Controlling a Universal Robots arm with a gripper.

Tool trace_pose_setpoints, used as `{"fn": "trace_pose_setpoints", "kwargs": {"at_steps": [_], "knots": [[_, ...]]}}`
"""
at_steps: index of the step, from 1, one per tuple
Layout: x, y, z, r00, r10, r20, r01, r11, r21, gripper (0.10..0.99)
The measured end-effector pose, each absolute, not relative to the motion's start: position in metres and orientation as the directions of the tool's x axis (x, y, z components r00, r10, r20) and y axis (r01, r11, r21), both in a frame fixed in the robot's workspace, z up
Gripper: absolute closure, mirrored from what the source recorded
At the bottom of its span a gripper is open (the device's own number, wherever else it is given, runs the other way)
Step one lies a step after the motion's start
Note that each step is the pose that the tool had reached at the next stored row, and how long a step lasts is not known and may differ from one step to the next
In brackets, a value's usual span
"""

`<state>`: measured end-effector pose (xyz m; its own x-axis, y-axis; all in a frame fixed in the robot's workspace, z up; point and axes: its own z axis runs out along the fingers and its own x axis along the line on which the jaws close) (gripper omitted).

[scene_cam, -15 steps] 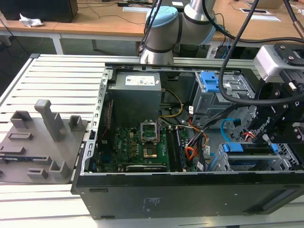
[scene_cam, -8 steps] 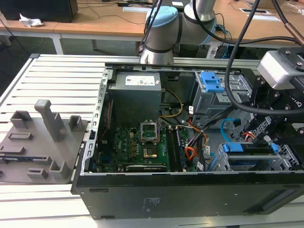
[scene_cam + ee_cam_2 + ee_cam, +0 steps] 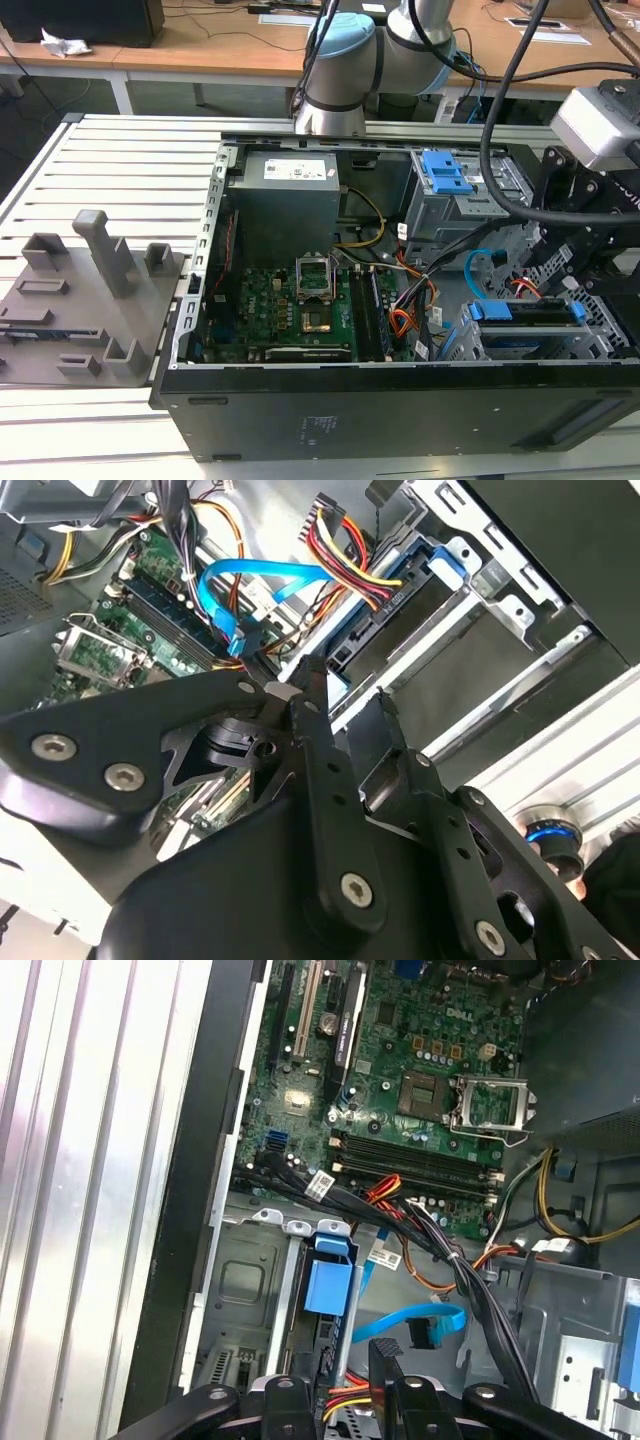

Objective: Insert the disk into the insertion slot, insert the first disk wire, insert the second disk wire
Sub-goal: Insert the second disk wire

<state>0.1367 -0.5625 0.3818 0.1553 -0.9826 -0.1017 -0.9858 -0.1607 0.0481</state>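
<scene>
Two black fingers (image 3: 312, 710) of the pincer (image 3: 347, 695) stand spread with nothing between them. Their tips are at about the level of the computer case's open top, close over one end of the disk (image 3: 530, 318).

The disk sits down in the insertion slot (image 3: 603, 328), in the near corner of the case at the exterior view's right. Its blue carrier frame shows at both ends, hemmed by the cage's perforated walls.

The first disk wire (image 3: 345, 550) runs down to the disk, its dark plug set against the end edge. The second disk wire (image 3: 235, 580) curls in a loop just beside the fingertips. Its dark plug hangs next to one tip; whether they touch cannot be told.

Room here is tight. The gap between the cage and the motherboard (image 3: 290, 300) is crossed by black and orange cable bundles (image 3: 440, 1245). Above the slot the case is open.

Beyond the cage stands a grey bay with a blue latch (image 3: 447, 172), and beside that the grey power supply (image 3: 290, 200).

The case's black rim lies along the slatted desk (image 3: 130, 160). Grey fixture blocks (image 3: 100, 290) rest on the desk at the exterior view's left, just beside the case.
</scene>
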Motion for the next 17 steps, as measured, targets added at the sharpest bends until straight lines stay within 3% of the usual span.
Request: {"fn": "trace_pose_setpoints", "kwargs": {"at_steps": [6, 17], "knots": [[0.137, -0.562, 0.399, 0.155, -0.983, -0.102, -0.986, -0.161, 0.048, 0.725], [0.137, -0.563, 0.401, 0.155, -0.983, -0.102, -0.986, -0.161, 0.048, 0.725]]}}
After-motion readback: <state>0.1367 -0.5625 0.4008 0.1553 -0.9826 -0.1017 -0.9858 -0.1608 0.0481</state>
